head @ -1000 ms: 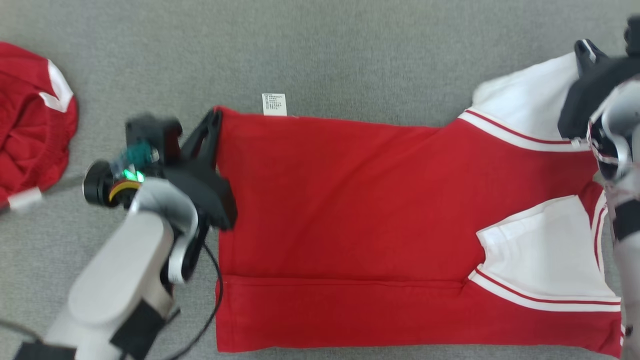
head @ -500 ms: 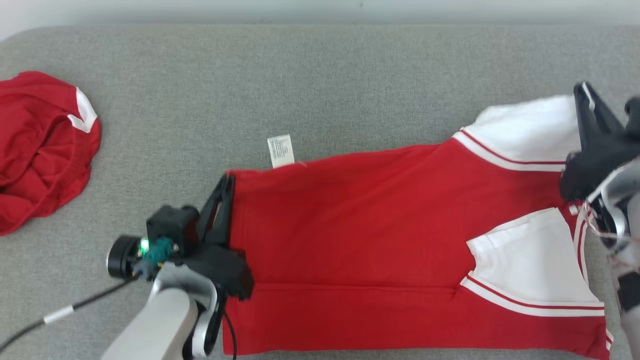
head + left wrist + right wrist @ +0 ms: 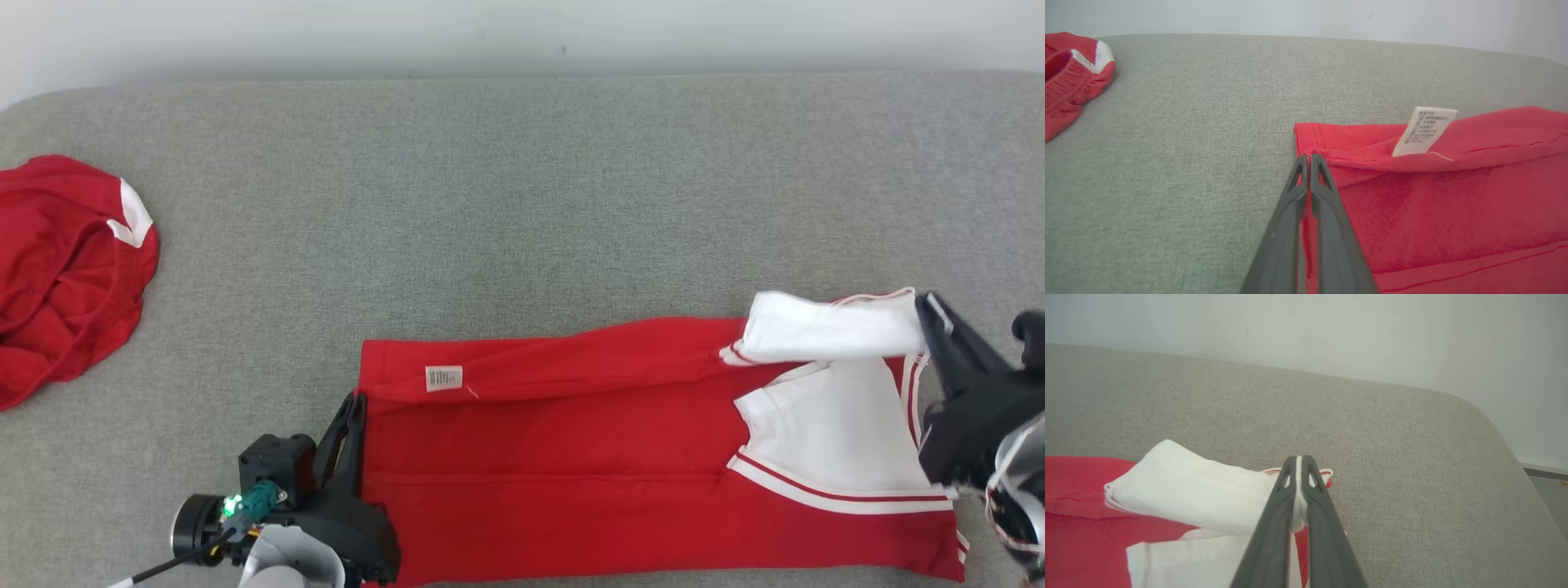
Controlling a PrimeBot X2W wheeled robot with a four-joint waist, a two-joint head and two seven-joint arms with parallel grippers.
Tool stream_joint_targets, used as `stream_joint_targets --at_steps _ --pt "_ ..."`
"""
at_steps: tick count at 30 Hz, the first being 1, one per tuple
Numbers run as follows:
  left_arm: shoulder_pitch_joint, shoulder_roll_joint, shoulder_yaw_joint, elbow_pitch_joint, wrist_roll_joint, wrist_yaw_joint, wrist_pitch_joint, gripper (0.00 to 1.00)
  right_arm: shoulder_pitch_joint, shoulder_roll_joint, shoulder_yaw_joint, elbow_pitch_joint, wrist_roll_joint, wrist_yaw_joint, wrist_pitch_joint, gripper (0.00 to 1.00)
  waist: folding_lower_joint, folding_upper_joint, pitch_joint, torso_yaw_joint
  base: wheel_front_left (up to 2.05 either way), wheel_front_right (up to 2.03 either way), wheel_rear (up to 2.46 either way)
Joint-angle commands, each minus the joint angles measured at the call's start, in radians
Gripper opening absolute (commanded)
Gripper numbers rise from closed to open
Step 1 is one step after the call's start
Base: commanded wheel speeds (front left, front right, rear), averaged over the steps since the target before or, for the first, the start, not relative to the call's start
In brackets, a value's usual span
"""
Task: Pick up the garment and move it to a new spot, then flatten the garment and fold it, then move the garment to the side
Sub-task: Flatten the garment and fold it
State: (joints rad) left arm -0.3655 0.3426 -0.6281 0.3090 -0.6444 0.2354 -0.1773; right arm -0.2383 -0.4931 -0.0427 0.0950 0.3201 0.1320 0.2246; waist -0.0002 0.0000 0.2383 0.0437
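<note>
The garment (image 3: 588, 457) is a red shirt with white sleeves, lying lengthwise near the front of the grey surface, its far long edge folded over toward me with a white label (image 3: 443, 378) showing. My left gripper (image 3: 354, 404) is shut on the garment's left hem corner (image 3: 1306, 163). My right gripper (image 3: 927, 304) is shut on the white sleeve (image 3: 824, 328) at the shoulder end, the sleeve doubled over the other white sleeve (image 3: 824, 425). In the right wrist view the white cloth (image 3: 1192, 490) sits pinched between the fingers (image 3: 1274, 531).
A second red garment with white trim (image 3: 65, 261) lies bunched at the left edge, also in the left wrist view (image 3: 1069, 77). The grey padded surface (image 3: 522, 204) stretches back to a pale wall; its rounded right end (image 3: 1494, 428) drops off.
Both grippers have drawn the far edge of the garment toward me, folding it over so the label now lies on top. The camera view has also shifted, showing more of the surface behind.
</note>
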Motion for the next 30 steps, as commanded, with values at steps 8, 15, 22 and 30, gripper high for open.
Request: stream_joint_targets --at_steps 8,15,22,30 --pt "0.045 -0.008 -0.003 0.033 -0.018 0.011 -0.005 0.0 0.201 0.027 -0.057 -0.176 0.056 -0.002 0.124 0.0 0.0002 0.0 -0.02 -0.012 0.0 0.0 0.0" --pt "0.073 -0.002 -0.001 0.053 -0.035 0.028 0.009 0.0 0.315 0.08 -0.095 -0.256 0.062 -0.002 0.192 0.0 0.0002 0.0 -0.03 -0.024 0.0 0.0 0.0" --pt "0.092 0.003 -0.008 0.062 -0.036 0.036 0.005 1.0 0.372 0.118 -0.106 -0.275 0.052 -0.002 0.223 1.0 0.0002 0.0 -0.042 -0.026 0.0 0.0 0.0" --pt "0.131 0.001 0.006 0.071 -0.037 0.072 -0.027 1.0 0.44 0.147 -0.115 -0.278 0.048 -0.002 0.276 1.0 0.0002 0.0 -0.086 -0.025 0.0 0.0 0.0"
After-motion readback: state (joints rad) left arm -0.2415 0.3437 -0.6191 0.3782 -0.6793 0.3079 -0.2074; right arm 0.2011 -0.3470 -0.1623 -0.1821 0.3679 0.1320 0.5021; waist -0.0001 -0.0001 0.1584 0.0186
